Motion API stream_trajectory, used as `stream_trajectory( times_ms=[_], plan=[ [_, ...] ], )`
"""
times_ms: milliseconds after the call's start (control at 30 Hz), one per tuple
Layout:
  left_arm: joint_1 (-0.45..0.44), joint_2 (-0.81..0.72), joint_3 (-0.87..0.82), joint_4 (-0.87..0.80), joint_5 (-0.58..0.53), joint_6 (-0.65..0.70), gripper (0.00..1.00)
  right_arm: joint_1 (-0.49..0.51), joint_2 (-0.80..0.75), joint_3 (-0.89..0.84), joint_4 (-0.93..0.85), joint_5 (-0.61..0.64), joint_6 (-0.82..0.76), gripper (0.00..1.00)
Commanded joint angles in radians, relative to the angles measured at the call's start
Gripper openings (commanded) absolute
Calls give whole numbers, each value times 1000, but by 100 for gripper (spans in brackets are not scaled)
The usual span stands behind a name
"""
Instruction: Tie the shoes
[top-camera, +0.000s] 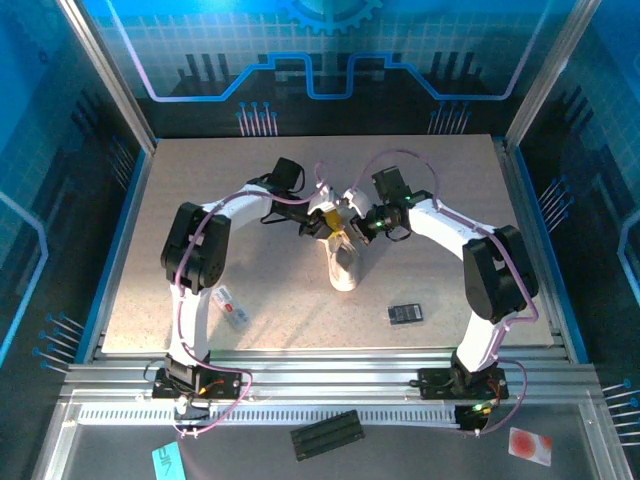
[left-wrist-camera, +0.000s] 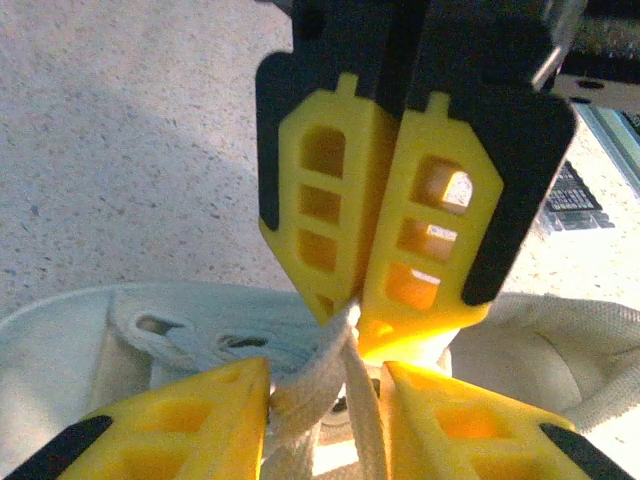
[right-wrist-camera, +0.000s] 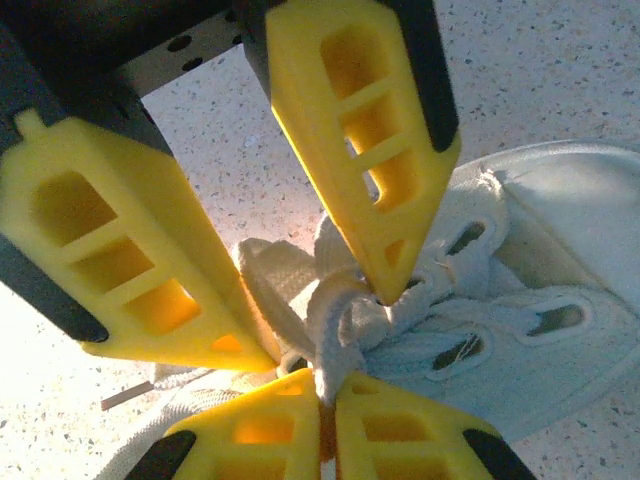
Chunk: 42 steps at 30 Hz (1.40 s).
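**Fig. Lace-handling stage, sneaker at desk centre.**
- White sneaker (top-camera: 344, 268) lies mid-desk (top-camera: 200, 180), between both arms, sole down.
- Right end effector (right-wrist-camera: 327, 388): fingers pressed together, pinching lace strand (right-wrist-camera: 332, 335) where it rises from the crossing over the eyelets.
- Left end effector (left-wrist-camera: 325, 385): fingers spread, straddling same crossing, no clamp visible.
- Step in hand (judged): first knot, one strand held, second not yet gripped.
- Next move calls for left closing on free strand alone, then opposed sideways pull with shoe kept flat.
- Risk: both strands caught together.
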<state>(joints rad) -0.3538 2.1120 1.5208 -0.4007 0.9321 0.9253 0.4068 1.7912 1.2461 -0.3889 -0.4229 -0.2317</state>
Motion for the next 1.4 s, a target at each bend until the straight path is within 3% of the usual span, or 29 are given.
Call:
stream_trajectory(
  times_ms=[0, 133, 167, 267, 433, 567, 700, 833, 1133, 1367],
  plan=[
    [-8, 14, 32, -72, 8, 58, 30, 14, -38, -14, 13, -16, -24, 10],
    [-8, 16, 40, -87, 0, 57, 1, 15, -43, -20, 13, -17, -25, 10],
    [-8, 16, 39, -86, -4, 56, 0, 15, -45, -20, 13, -17, -26, 12],
    [-11, 7, 25, -62, -25, 42, 0, 15, -65, -29, 16, -28, -24, 20],
    [-18, -29, -31, 27, -77, 22, 0, -21, -123, -66, 49, -128, 29, 42],
    [-24, -57, -83, 106, -101, -2, 0, -92, -149, -100, 128, -203, 178, 41],
    [-31, -83, -129, 167, -123, -13, 0, -149, -99, -77, 140, -197, 316, 36],
    [-34, -110, -167, 220, -142, -27, 0, -153, -8, -4, 72, -180, 366, 35],
    [-40, -152, -217, 308, -178, -61, 0, -141, 82, -25, 185, -375, 438, 36],
    [-54, -162, -247, 362, -193, -78, 0, -150, 106, -21, 152, -265, 468, 33]
  ],
)
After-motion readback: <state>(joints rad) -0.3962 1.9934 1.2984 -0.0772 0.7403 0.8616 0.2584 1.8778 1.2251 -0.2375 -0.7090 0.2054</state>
